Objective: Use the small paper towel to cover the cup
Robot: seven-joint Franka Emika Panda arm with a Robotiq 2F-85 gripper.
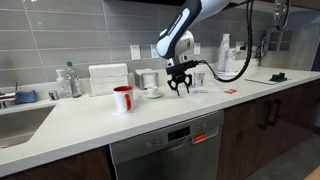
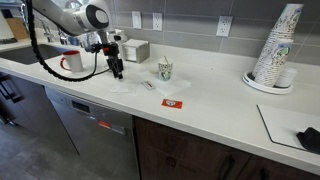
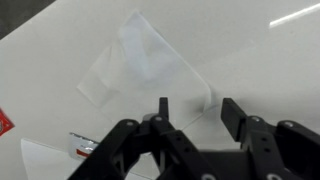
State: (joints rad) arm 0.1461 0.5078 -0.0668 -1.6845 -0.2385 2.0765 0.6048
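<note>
The small paper towel [image 3: 145, 62] lies on the white counter, thin, creased and partly folded. It also shows faintly in an exterior view [image 2: 123, 86]. My gripper [image 3: 197, 112] is open and empty, hovering just above the towel's near edge; it shows in both exterior views [image 1: 181, 86] [image 2: 116, 70]. The cup [image 2: 165, 69], small, pale and without a handle, stands uncovered on the counter a short way to the side of the gripper. The cup is out of the wrist view.
A red and white mug [image 1: 122, 98] [image 2: 72, 62] and a white cup on a saucer [image 1: 152, 89] stand nearby. A small packet [image 2: 150, 85] and a red card [image 2: 173, 102] lie on the counter. A stack of paper cups [image 2: 278, 50] stands on a plate. A sink [image 1: 15, 120] is set into the counter.
</note>
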